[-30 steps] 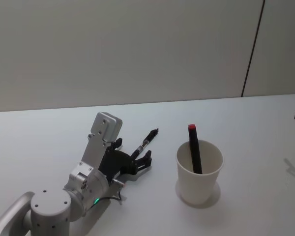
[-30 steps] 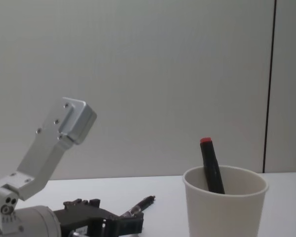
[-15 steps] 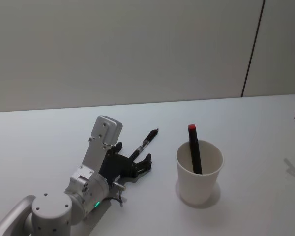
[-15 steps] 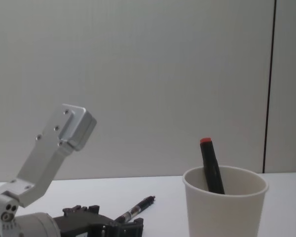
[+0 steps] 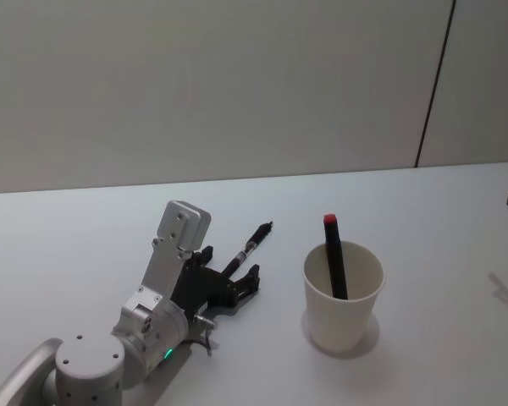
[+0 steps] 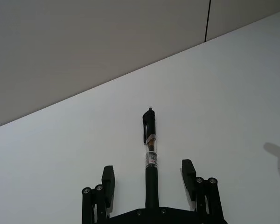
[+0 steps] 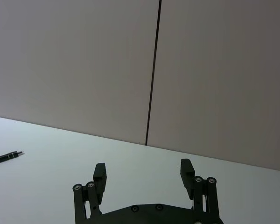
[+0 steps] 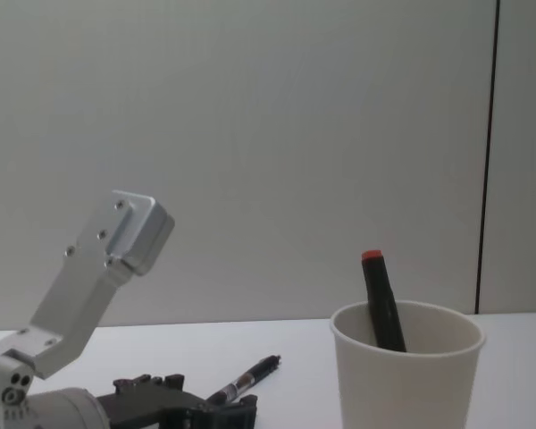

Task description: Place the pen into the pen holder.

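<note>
The pen [image 5: 252,239] lies flat on the white tabletop [image 5: 423,211], to the left of the pen holder [image 5: 343,326] and apart from it. The left gripper [image 5: 230,264] sits low over the pen's near end, also left of the pen holder. Its fingers [image 6: 108,173] are spread wide on either side of the barrel, not touching it. A red-capped black marker [image 5: 333,258] leans inside the pen holder. Well to the right of the pen holder, the right gripper [image 7: 143,167] has its fingers wide apart.
</note>
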### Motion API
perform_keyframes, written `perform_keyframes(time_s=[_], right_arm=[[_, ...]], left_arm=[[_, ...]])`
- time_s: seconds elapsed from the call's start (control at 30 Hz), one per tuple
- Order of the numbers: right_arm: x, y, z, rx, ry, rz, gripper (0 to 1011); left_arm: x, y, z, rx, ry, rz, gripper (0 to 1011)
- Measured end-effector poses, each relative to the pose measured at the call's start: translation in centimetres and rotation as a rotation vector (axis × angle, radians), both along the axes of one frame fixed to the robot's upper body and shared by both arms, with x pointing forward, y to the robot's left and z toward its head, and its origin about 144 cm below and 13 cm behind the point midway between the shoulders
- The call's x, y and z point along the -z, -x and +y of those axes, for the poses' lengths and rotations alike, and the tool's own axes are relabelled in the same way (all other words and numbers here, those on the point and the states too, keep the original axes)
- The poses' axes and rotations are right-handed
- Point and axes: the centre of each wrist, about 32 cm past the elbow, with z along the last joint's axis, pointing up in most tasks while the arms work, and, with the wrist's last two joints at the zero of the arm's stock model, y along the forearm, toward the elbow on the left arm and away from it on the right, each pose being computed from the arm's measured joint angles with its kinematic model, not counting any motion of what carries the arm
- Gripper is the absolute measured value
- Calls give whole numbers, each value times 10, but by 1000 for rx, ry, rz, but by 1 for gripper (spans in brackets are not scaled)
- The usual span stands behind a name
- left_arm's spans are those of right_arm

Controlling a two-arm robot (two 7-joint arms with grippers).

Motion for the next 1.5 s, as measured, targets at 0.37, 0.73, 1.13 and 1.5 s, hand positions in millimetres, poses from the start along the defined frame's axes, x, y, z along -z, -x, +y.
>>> perform_keyframes(time_s=[0.37,0.73,1.13,1.5], right_arm=[[0,0,0,0,0,0,1001],[0,0,0,0,0,0,1001],[0,0,0,0,0,0,1001],[0,0,0,0,0,0,1001]], left_arm=[[0,0,0,-3,-1,1,710],[1,1,0,-5,-3,2,605],[1,1,0,-6,-3,3,520],[1,1,0,-6,-3,3,450]])
